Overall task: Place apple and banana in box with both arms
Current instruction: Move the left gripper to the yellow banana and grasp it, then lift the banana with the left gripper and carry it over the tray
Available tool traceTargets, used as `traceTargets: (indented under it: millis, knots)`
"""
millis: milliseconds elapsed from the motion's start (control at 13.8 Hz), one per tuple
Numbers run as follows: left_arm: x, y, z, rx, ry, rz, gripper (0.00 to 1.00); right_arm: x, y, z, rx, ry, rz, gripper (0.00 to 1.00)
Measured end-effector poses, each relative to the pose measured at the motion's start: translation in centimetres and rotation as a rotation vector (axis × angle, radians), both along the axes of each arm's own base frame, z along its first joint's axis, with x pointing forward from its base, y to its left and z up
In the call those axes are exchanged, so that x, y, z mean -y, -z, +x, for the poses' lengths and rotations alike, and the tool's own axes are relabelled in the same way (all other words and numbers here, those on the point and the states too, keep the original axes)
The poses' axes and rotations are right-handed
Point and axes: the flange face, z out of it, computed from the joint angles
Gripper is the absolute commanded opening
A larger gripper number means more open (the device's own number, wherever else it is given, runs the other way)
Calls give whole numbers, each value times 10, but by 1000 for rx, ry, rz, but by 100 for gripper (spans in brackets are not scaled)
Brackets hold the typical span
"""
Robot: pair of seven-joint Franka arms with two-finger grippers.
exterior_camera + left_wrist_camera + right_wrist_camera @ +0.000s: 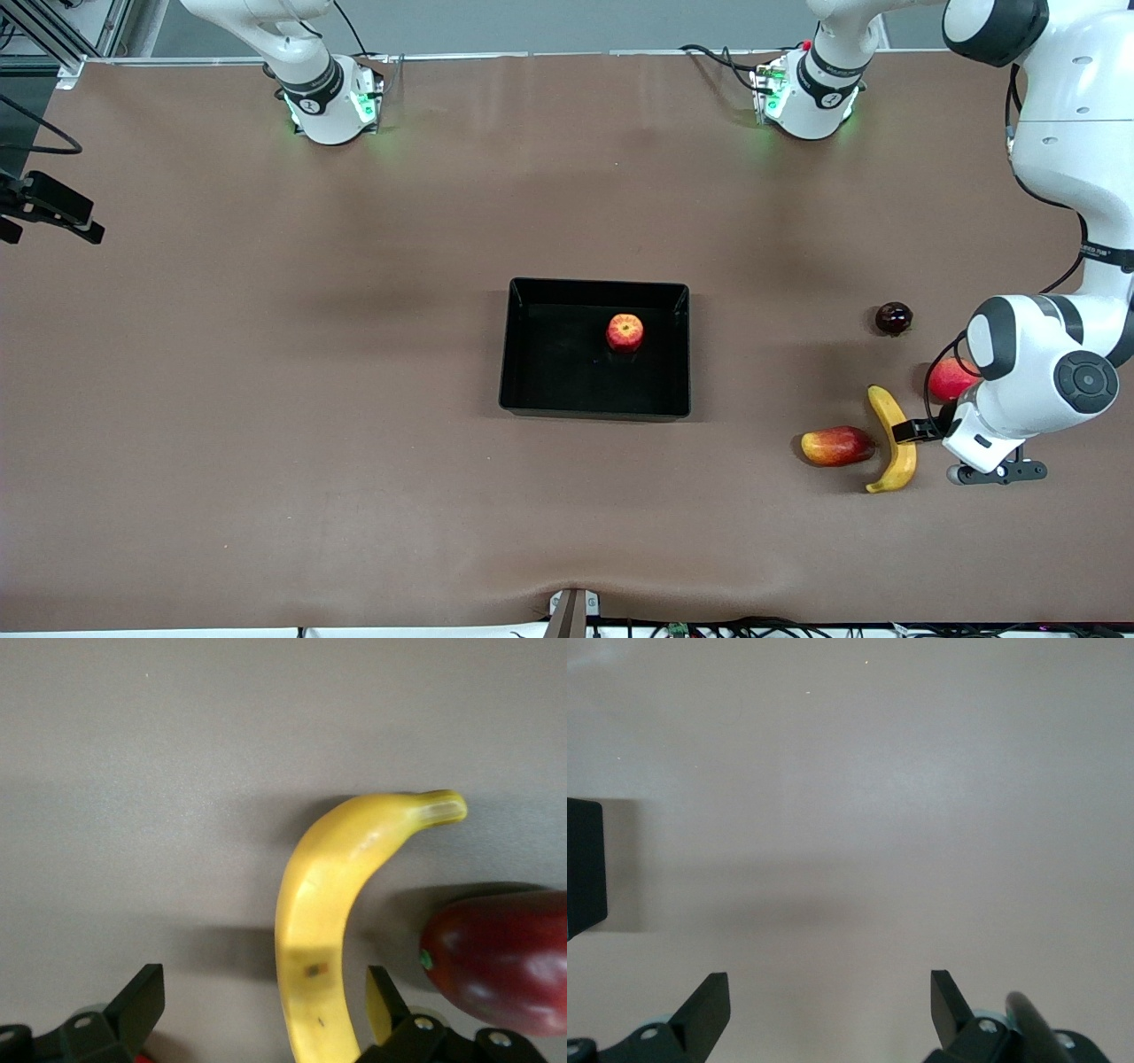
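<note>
The apple lies in the black box at the table's middle. The banana lies on the table toward the left arm's end, nearer to the front camera than the box. My left gripper is low at the banana and open. In the left wrist view the banana passes between the open jaws of the left gripper, close to one finger. My right gripper is open and empty over bare table at the right arm's end; it shows in its wrist view.
An oblong red-and-yellow fruit lies right beside the banana, also in the left wrist view. A red-pink round fruit sits by the left arm's wrist. A dark round fruit lies farther from the front camera.
</note>
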Motion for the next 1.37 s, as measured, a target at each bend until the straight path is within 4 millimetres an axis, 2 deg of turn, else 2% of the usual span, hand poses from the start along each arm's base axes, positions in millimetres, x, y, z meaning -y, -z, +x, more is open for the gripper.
traceTargets:
  millis: [217, 289, 361, 578, 650, 1084, 1228, 1373]
  knots:
    - [0, 18, -1, 0, 2, -8, 100, -7, 0, 1, 2, -13, -1, 100]
    - [0, 22, -1, 3, 3, -11, 96, -9, 0, 1, 3, -16, -1, 100]
    - [1, 25, -1, 1, 3, -12, 84, -10, 0, 1, 3, -18, -1, 100]
    - [2, 32, -2, -6, 4, -15, 7, -12, 0, 1, 3, -21, -1, 100]
    - [2, 31, -2, -5, 5, -16, 0, -12, 0, 1, 3, -22, -1, 100]
    - [21, 13, 7, 31, 27, -35, 0, -14, 1, 2, 0, -26, -1, 100]
    - [30, -8, 10, 44, 39, -39, 0, -15, 2, 2, -1, -26, -1, 100]
    - [32, -41, 11, 50, 43, -27, 0, -15, 2, 2, -1, -26, -1, 100]
